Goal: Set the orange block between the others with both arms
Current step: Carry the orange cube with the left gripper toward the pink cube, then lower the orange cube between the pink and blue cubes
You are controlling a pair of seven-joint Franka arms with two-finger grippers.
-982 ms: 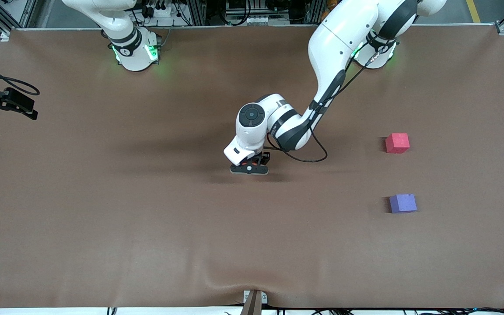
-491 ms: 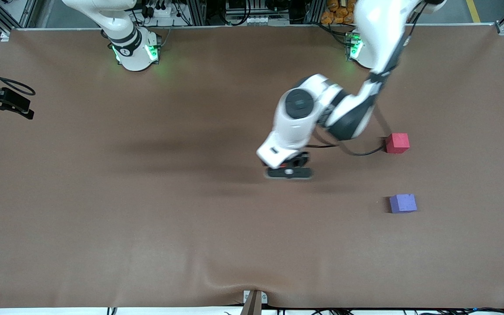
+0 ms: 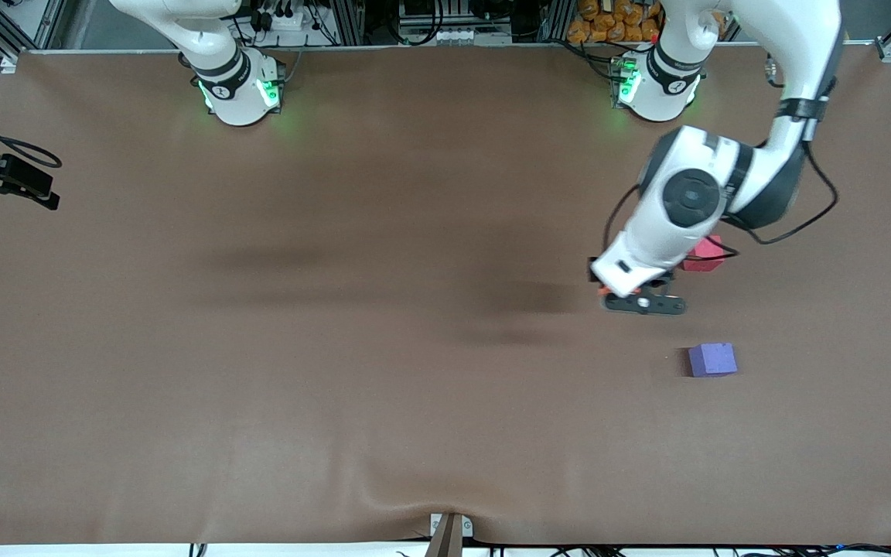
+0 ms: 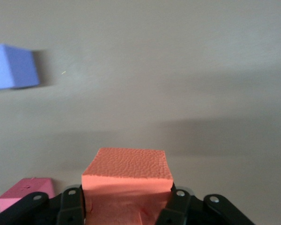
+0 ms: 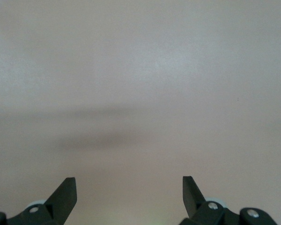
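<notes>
Left hand [image 3: 641, 300], orange block [image 4: 126, 180] now near cubes [image 3: 712, 360].

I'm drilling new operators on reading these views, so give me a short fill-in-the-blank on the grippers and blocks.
1. The left gripper is shut on the ____ block.
2. The right gripper has its jaws ____.
3. Of the two resting cubes, the one nearer the front camera is ____.

Missing words: orange; open; purple-blue

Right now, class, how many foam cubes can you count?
3: orange block in the left gripper; pinkish-red cube partly under that arm; purple-blue cube nearer the front camera.
</notes>
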